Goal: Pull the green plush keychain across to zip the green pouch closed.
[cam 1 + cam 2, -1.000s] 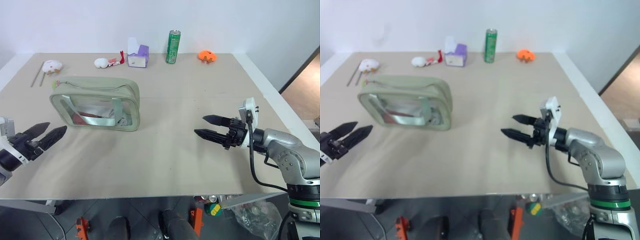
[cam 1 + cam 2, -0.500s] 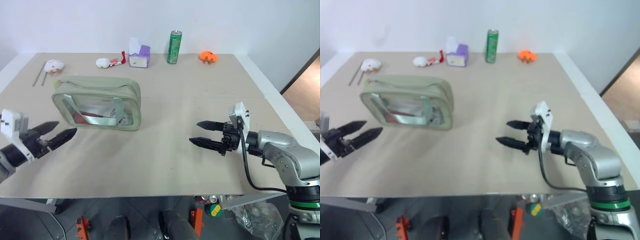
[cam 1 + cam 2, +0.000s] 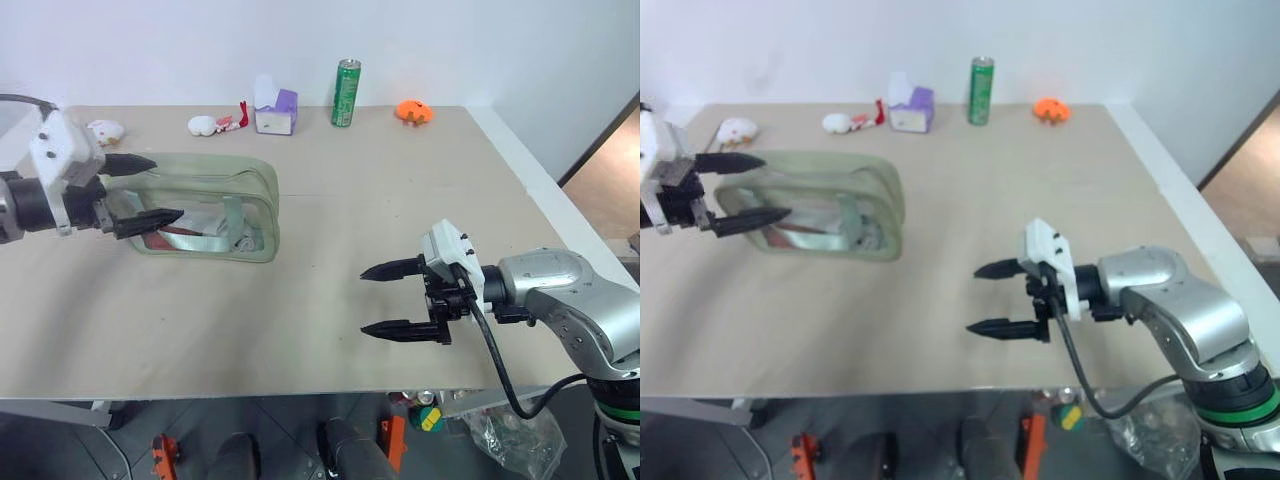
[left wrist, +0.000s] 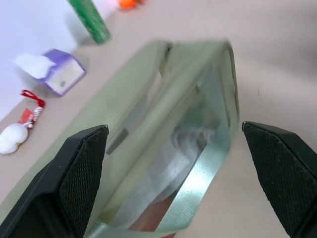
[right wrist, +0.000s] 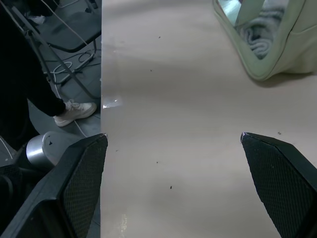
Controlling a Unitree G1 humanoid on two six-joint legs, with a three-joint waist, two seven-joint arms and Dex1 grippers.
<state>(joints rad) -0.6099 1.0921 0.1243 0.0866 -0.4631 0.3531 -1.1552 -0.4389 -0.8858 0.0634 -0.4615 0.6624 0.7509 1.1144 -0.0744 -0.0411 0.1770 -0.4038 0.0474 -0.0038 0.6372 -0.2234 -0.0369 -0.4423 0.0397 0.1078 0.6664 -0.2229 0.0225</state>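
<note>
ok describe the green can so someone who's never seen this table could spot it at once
Look along the far edge of the tan table, by the white wall. The green can stands upright there, between the purple tissue box and the orange toy, the tallest and only metallic thing in that row.

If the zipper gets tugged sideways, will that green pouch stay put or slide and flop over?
The green pouch looks soft-sided, with clear plastic panels, so it would probably buckle rather than stay rigid. It stands on a narrow base on the smooth table with little inside, so a sideways tug likely slides or tips it unless steadied.
</note>
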